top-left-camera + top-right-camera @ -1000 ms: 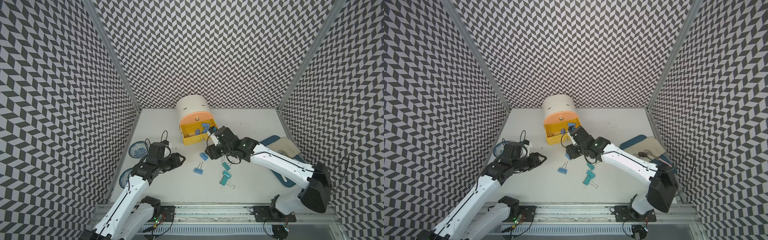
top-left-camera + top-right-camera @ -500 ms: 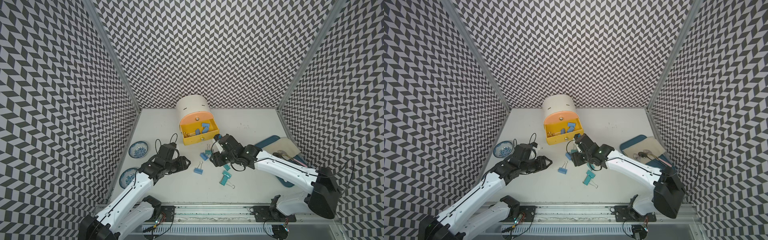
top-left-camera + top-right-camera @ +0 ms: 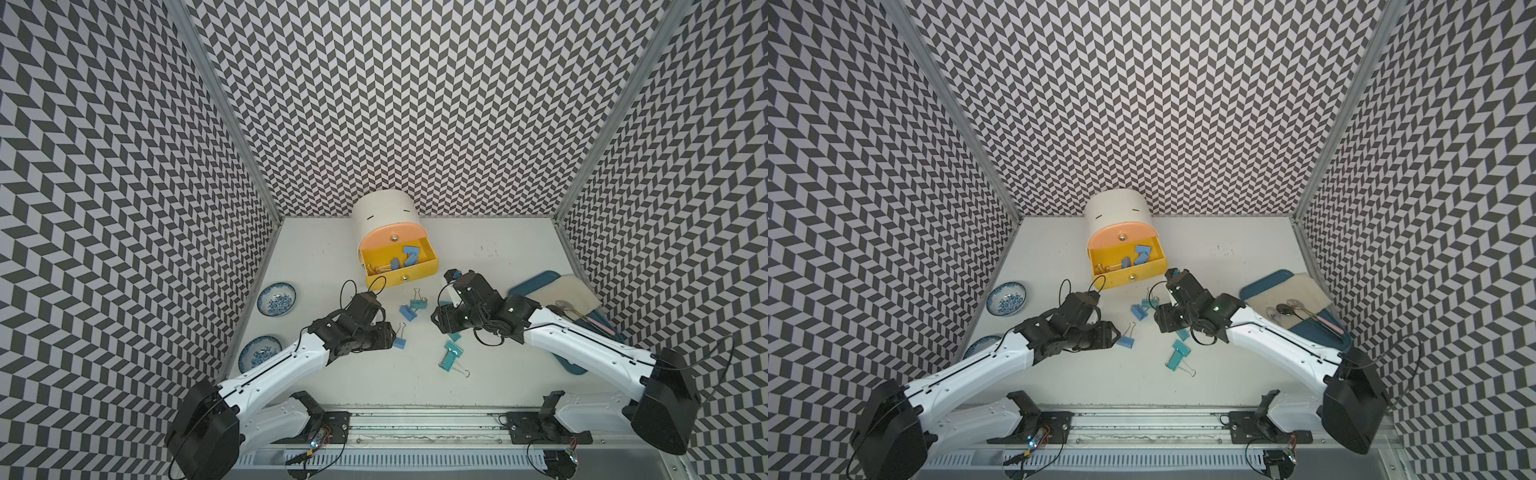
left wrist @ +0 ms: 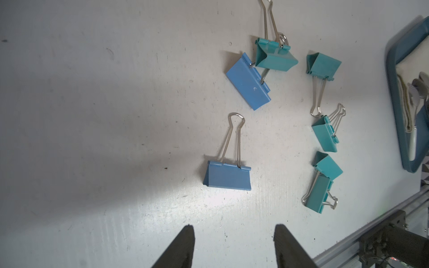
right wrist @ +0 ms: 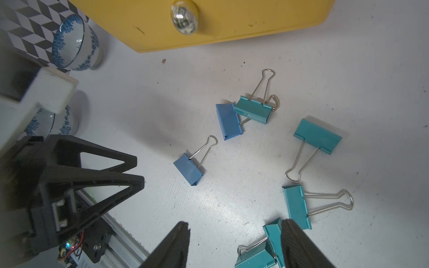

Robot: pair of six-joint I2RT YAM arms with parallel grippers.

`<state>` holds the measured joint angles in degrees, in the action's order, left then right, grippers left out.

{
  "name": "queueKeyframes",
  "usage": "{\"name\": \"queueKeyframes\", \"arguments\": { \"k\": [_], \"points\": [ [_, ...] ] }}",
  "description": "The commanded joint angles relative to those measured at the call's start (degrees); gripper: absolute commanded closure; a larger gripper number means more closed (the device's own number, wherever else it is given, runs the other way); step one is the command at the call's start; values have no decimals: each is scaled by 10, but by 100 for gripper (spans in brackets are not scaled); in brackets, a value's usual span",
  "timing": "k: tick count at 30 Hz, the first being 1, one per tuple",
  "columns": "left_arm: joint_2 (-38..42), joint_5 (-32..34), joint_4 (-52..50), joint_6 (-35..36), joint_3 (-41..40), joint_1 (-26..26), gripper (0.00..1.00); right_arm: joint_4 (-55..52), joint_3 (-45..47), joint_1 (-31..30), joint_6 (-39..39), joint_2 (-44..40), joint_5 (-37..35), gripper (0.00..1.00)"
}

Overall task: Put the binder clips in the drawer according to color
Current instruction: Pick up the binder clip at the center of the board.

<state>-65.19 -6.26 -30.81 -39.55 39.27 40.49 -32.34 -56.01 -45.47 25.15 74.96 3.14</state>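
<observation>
In both top views the drawer (image 3: 384, 216) cabinet is standing at the far middle of the table (image 3: 498, 374). Its yellow middle drawer (image 3: 419, 272) is hanging open, with blue binder clips (image 3: 409, 254) lying inside. More clips are lying loose just near of it, between the arms. The left gripper (image 3: 390, 334) is pointing in from the near left, tips just beside a lone blue clip (image 3: 400, 342). The right gripper (image 3: 437, 323) is hovering at the right of the loose clips. Two patterned bowls (image 3: 277, 298) are sitting at the left and a blue tray (image 3: 532, 282) at the right.

In the left wrist view the left gripper (image 4: 234, 234) is standing wide apart and gripping nothing. The lone blue clip (image 4: 227, 176) is lying just ahead of its tips, not touching them. Farther on, a second blue clip (image 4: 248, 81) is touching a teal clip (image 4: 275, 58), and four more teal clips (image 4: 325, 137) are lying toward the tray.

In the right wrist view the right gripper (image 5: 234, 232) is also standing wide and holding nothing. A teal pair (image 5: 270, 239) is lying by the inner side of one finger; contact cannot be told. The drawer's metal knob (image 5: 184, 19) is showing.
</observation>
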Motion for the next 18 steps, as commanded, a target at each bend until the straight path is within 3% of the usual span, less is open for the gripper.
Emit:
{"name": "queueKeyframes", "arguments": {
  "k": [1, 8, 18],
  "points": [
    [-33, 51, 12, 32, 42, 20, 40, 25, 7, 6, 5, -21, 5, 33],
    [-97, 86, -5, 74, 85, 51, 40, 19, 9, 14, 3, -29, 5, 33],
    [-152, 103, -7, 91, 82, 79, 39, 14, 11, 21, 0, -35, 4, 33]
  ]
}}
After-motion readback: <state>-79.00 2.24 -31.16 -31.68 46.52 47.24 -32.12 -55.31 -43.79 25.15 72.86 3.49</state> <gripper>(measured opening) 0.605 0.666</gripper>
